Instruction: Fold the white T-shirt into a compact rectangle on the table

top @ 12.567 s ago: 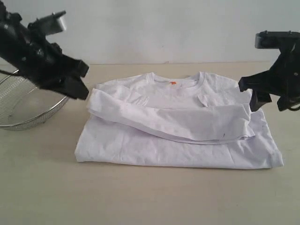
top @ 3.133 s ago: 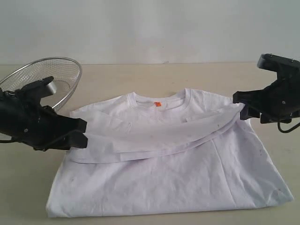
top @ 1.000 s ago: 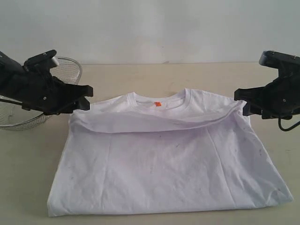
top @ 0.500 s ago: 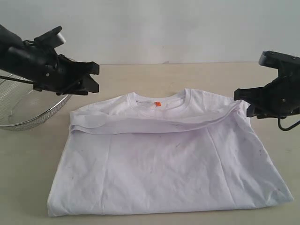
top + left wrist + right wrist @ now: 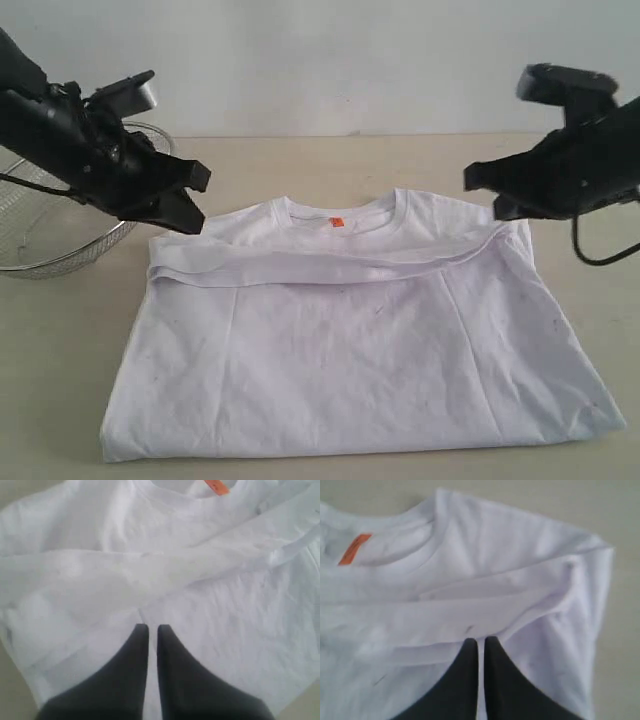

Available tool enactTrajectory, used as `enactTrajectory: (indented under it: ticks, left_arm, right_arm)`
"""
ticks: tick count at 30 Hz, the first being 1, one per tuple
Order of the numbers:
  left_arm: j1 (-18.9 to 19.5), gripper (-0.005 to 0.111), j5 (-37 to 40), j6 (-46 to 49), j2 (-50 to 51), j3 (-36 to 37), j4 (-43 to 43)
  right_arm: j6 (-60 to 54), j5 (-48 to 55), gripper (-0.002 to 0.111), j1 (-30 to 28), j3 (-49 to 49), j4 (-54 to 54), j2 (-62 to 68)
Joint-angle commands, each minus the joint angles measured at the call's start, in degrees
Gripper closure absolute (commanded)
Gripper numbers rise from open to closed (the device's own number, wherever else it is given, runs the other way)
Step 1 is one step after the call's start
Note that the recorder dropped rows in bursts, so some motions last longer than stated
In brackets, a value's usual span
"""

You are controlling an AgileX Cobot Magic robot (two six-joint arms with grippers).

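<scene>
The white T-shirt (image 5: 350, 360) lies flat on the table (image 5: 330, 165), collar at the far side with its orange neck tag (image 5: 337, 222) showing. A folded band of cloth crosses it just below the collar. My left gripper (image 5: 193, 200) hovers over the shirt's left shoulder, shut and empty. My right gripper (image 5: 482, 195) hangs above the right shoulder, also shut on nothing. In the left wrist view the gripper (image 5: 153, 627) points over the shirt (image 5: 150, 570), fingers nearly touching. The right wrist view shows the gripper (image 5: 481, 640) above the folded edge of the shirt (image 5: 485, 555) near the tag (image 5: 354, 548).
A round wire-mesh basket (image 5: 40, 235) sits at the far left, partly behind my left arm. Bare tabletop runs behind the collar and along both sides of the shirt. A pale wall stands behind the table.
Both grippers have closed empty above the shirt's shoulders. The folded band they let go has settled flat across the chest. The right gripper moved inward.
</scene>
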Motion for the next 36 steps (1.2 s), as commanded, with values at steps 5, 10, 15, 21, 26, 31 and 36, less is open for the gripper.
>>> enactTrajectory:
  ticks: [5, 10, 15, 21, 26, 31, 36]
  left_arm:
    - [-4.1, 0.1, 0.9, -0.4, -0.5, 3.5, 1.1]
    - [-4.4, 0.1, -0.6, -0.4, -0.5, 4.8, 1.3]
    - [-4.4, 0.1, -0.9, -0.4, -0.5, 4.9, 1.3]
    - [-4.4, 0.1, -1.9, -0.4, -0.5, 4.9, 1.2]
    - [-4.4, 0.1, -1.4, -0.4, -0.5, 4.9, 0.7]
    - [-4.4, 0.1, -1.0, -1.4, -0.5, 4.9, 0.4]
    - [-4.4, 0.1, 3.4, -1.5, -0.6, 4.9, -1.3]
  right_arm:
    - [-0.9, 3.5, 0.108, 9.0, -0.3, 0.2, 6.6]
    - [-0.5, 4.4, 0.108, 10.6, -0.3, 0.2, 7.7]
    - [-0.4, 5.4, 0.108, 11.2, -0.3, 0.2, 8.9]
    - [0.5, 0.1, 0.108, 11.2, -0.3, 0.2, 11.3]
    - [2.8, -6.8, 0.108, 11.2, -0.3, 0.2, 13.1]
    - [5.4, -13.9, 0.108, 11.1, -1.1, 0.2, 13.3]
    - [7.7, -15.7, 0.108, 11.1, -6.7, 0.2, 13.5]
